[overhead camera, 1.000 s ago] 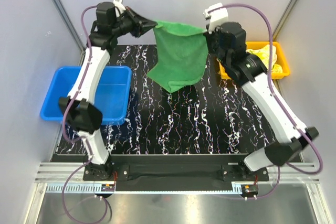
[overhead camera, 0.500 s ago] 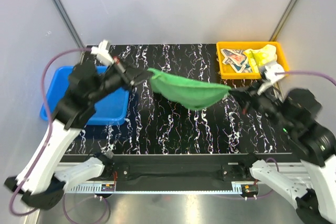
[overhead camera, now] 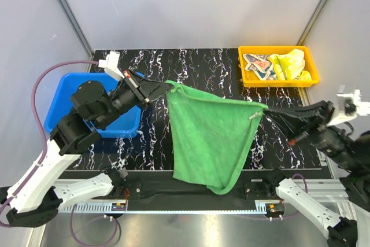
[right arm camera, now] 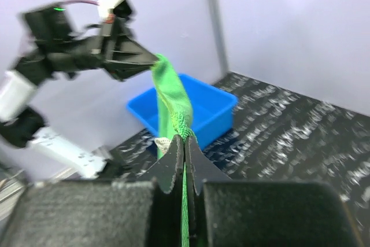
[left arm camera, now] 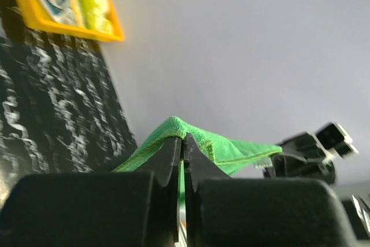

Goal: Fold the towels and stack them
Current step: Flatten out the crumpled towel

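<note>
Now | green towel: one | jaws: two pairs, each clamped on towel corner

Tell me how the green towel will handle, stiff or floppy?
Probably floppy: the green towel hangs limp between the left gripper and right gripper, its lower edge drooping unevenly. Likely light, since pinched corners alone carry it. It may bunch rather than lie flat.

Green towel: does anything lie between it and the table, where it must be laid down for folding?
Nothing visible does. The green towel hangs from the left gripper and right gripper; the table around it shows bare.
</note>
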You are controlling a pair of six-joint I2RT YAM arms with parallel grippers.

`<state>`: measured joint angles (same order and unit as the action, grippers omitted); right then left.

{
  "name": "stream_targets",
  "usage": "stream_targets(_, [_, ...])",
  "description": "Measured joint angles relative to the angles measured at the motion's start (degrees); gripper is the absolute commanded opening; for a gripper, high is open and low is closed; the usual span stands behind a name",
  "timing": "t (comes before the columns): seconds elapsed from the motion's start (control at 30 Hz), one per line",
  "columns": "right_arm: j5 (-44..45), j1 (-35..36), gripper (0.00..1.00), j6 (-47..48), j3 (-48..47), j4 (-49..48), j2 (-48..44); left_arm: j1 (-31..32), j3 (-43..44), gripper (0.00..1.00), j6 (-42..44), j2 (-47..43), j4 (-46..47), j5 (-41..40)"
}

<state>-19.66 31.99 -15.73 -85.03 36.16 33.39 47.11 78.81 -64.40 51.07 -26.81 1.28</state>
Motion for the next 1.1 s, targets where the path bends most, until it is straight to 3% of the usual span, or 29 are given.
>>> stream_targets(0.2, [17.03, 0.04, 0.0, 6.05, 7.3, -1.9, 5.11, -0.72, 7.13, 0.0, 7.37, 6.84, -7.04, -13.22])
stream_targets(0.3, [24.06, 0.02, 0.0, 10.08, 10.29, -6.16, 13.03, -6.49, 11.21, 0.0, 10.49, 12.24, -6.82, -14.58])
stream_targets(0.47, [28.87, -1.42, 0.0, 16.2, 10.95, -15.34, 31.58, -20.11, 10.93, 0.0, 12.52, 25.35, -0.24, -9.4])
stream_targets(0.67, [26.82, -9.4, 0.0, 17.68, 8.61, -26.1, 53.2, -27.23, 14.08, 0.0, 15.41, 49.51, 8.5, 0.26])
stream_targets(0.83, [23.32, -15.5, 0.0, 17.4, -0.79, -29.46, 70.44, -31.17, 29.49, 0.0, 16.94, 71.58, 11.17, 7.91])
stream_targets(0.97, [20.37, -19.17, 0.09, 17.33, -11.41, -30.73, 82.38, -33.31, 43.06, 0.18, 17.66, 84.54, 12.22, 12.63])
stream_targets(1.07, [18.8, -21.03, 0.25, 17.25, -19.39, -30.05, 89.79, -34.47, 46.99, 0.42, 18.47, 88.63, 13.44, 15.1])
stream_targets(1.1, [18.69, -21.46, 0.29, 17.18, -21.9, -29.64, 91.86, -34.82, 47.1, 0.55, 19.15, 88.83, 13.35, 15.56])
